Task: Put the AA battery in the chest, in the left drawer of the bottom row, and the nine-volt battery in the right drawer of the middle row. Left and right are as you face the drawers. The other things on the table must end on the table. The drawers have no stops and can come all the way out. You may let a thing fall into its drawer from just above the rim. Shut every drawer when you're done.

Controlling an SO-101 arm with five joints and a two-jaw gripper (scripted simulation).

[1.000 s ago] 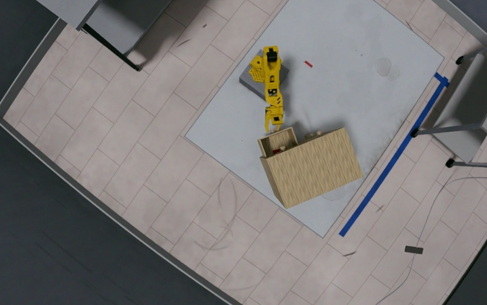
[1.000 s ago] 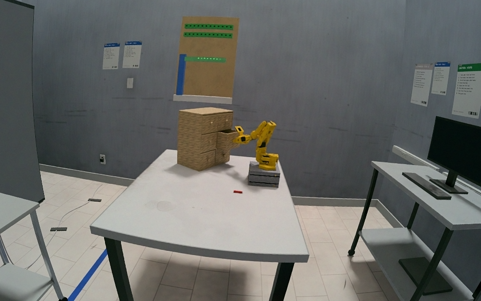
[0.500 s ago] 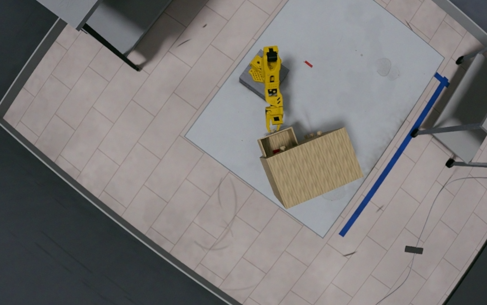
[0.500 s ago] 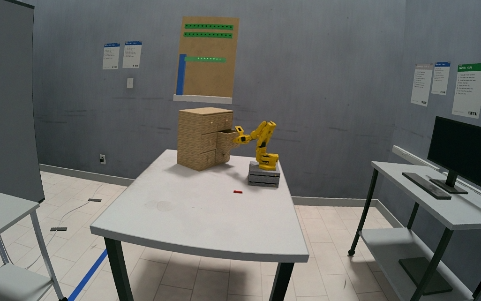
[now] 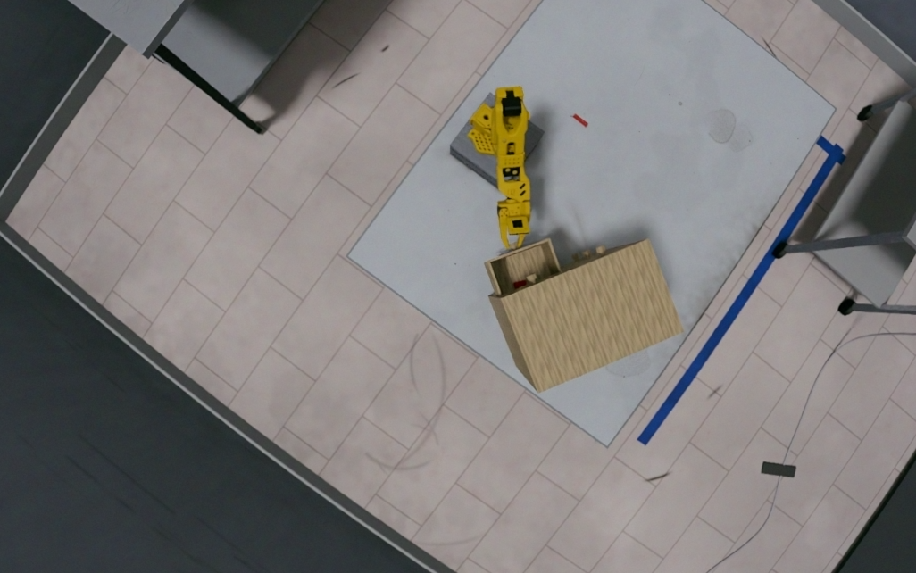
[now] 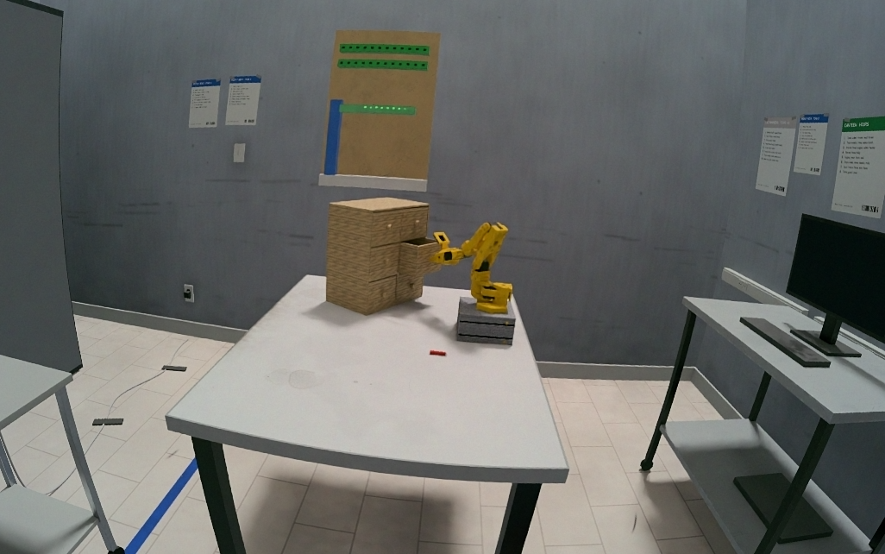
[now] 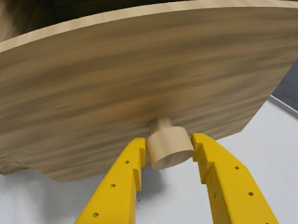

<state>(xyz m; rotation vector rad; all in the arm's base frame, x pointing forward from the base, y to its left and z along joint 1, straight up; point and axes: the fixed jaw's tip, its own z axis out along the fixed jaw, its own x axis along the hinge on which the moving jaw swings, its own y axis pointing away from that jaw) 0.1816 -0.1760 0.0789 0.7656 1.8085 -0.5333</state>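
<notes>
Evidently the claw [image 5: 513, 244] [image 6: 433, 258] [image 7: 169, 143] is nearly closed, its two fingertips pinching the round, pale wooden knob [image 7: 170, 146] of the open drawer [image 5: 500, 276] [image 6: 417, 253]. That is the middle row's right one, just ahead of the claw; the other five drawers look shut. The wood-grained chest [image 5: 588, 314] [image 6: 348, 254] stands beyond it. One small red piece [image 5: 519, 284] lies inside the open drawer, partly covered by a knob above; one slim red stick [image 5: 579, 120] [image 6: 437, 353] lies on the table [image 5: 641, 169] [image 6: 365, 405], well behind the claw. Both are too small for me to tell which battery, if either, they are.
</notes>
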